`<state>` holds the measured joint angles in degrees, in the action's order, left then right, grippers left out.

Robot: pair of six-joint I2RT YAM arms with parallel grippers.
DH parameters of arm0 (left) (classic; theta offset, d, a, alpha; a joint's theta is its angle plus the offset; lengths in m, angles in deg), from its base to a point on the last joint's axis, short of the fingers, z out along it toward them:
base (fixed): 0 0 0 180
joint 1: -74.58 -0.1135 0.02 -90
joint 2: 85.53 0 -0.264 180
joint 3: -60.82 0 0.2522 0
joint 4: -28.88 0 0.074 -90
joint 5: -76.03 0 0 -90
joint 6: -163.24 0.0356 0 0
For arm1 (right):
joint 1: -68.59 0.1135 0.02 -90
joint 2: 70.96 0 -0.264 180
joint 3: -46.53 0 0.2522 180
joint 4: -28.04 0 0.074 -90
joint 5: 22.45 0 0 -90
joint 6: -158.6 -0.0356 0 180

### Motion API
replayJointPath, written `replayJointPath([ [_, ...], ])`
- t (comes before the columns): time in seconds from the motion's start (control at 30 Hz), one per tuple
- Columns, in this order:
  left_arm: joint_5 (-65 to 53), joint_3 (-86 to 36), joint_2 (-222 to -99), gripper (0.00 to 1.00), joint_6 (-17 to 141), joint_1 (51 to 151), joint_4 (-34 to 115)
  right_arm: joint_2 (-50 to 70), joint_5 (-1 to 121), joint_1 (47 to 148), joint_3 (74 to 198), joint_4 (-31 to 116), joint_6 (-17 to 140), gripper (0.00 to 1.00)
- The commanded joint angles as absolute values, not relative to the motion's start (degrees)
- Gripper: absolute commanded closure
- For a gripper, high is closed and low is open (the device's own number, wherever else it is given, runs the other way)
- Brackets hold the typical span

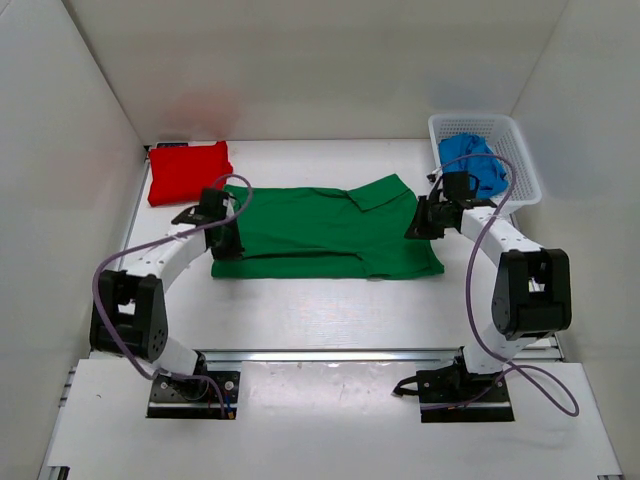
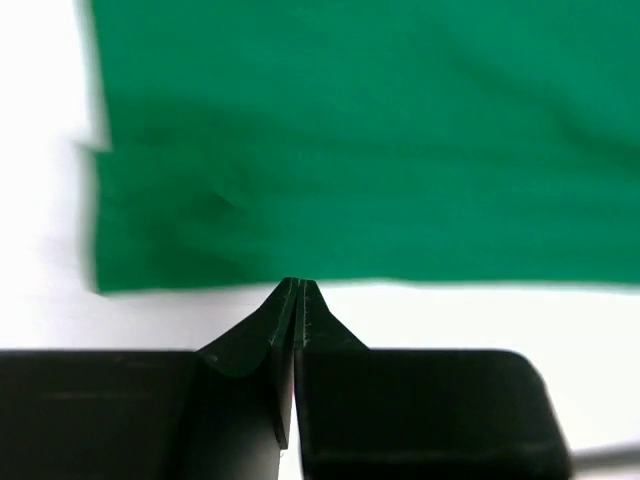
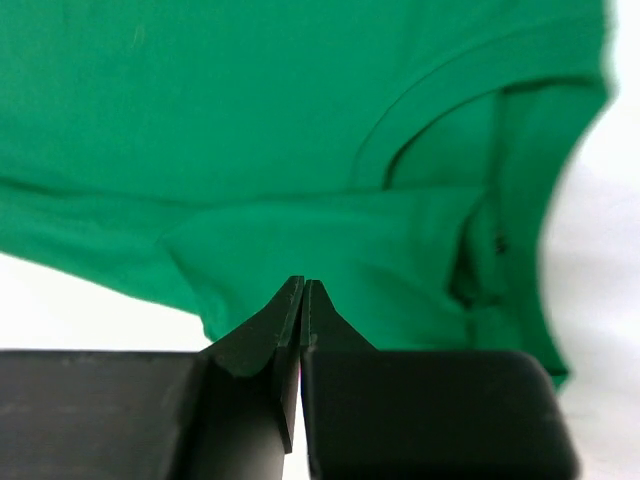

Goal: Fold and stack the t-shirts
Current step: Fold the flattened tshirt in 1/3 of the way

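Green cloth fills both wrist views: the green short-sleeved t-shirt (image 1: 320,235) lies spread across the middle of the white desk (image 1: 330,315), one sleeve turned in over the body at its right end. The left arm stretches forward from its base, elbow out to the left, wrist bent down over the shirt's left edge. The left gripper (image 2: 297,284) has its jaws pressed together with no gap, tips in the air above the shirt's near edge. The right arm rises from its base and bends inward, wrist tipped down at the shirt's right edge. The right gripper (image 3: 303,281) also has its jaws fully closed, holding nothing, tips in the air above the shirt. A folded red t-shirt (image 1: 188,172) sits at the far left corner. A white plastic mesh basket (image 1: 527,165) at the far right holds a crumpled blue t-shirt (image 1: 472,160).
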<state>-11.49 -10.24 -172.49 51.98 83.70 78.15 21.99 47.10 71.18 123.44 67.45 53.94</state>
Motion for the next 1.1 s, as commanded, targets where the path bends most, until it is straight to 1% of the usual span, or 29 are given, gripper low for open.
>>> replayJointPath([
  [0.0,-8.3,-6.1,-167.7,0.86,50.8,87.1,75.1,18.8,47.2,73.1,120.6,64.7,53.9,1.0],
  [0.03,-8.3,-5.4,-167.6,0.84,50.3,87.6,73.8,18.3,46.8,73.6,120.0,64.4,53.6,1.0],
  [0.13,-7.7,-5.0,-170.9,0.83,50.1,86.9,72.8,17.6,46.5,74.8,117.9,63.4,53.0,1.0],
  [0.3,-8.7,-11.1,-180.3,0.83,49.8,83.7,71.8,17.4,44.4,75.8,115.6,60.5,51.7,1.0],
  [0.4,-10.4,-13.3,-182.4,0.81,47.8,82.2,68.9,17.5,44.2,76.8,114.6,59.5,51.4,1.0],
  [0.53,-12.9,-14.2,-183.4,0.79,46.8,82.0,67.3,19.0,43.4,77.1,113.3,57.2,51.1,1.0],
  [0.67,-12.5,-11.1,-182.4,0.77,44.9,81.9,63.5,21.3,43.4,76.6,112.9,55.0,50.9,0.99],
  [0.77,-12.0,-9.9,-182.0,0.76,44.7,82.4,64.1,23.2,44.2,76.6,113.3,54.6,50.7,1.0],
  [0.9,-13.9,-10.0,-183.9,0.76,46.1,83.6,68.3,26.4,46.5,76.9,114.8,58.7,51.7,1.0],
  [1.0,-13.9,-8.4,-184.8,0.77,47.2,84.0,71.6,27.0,46.9,78.2,114.9,60.9,51.5,1.0],
  [1.07,-13.8,-6.8,-184.0,0.76,47.4,86.3,72.4,26.4,47.2,78.6,114.2,62.4,51.2,0.99],
])
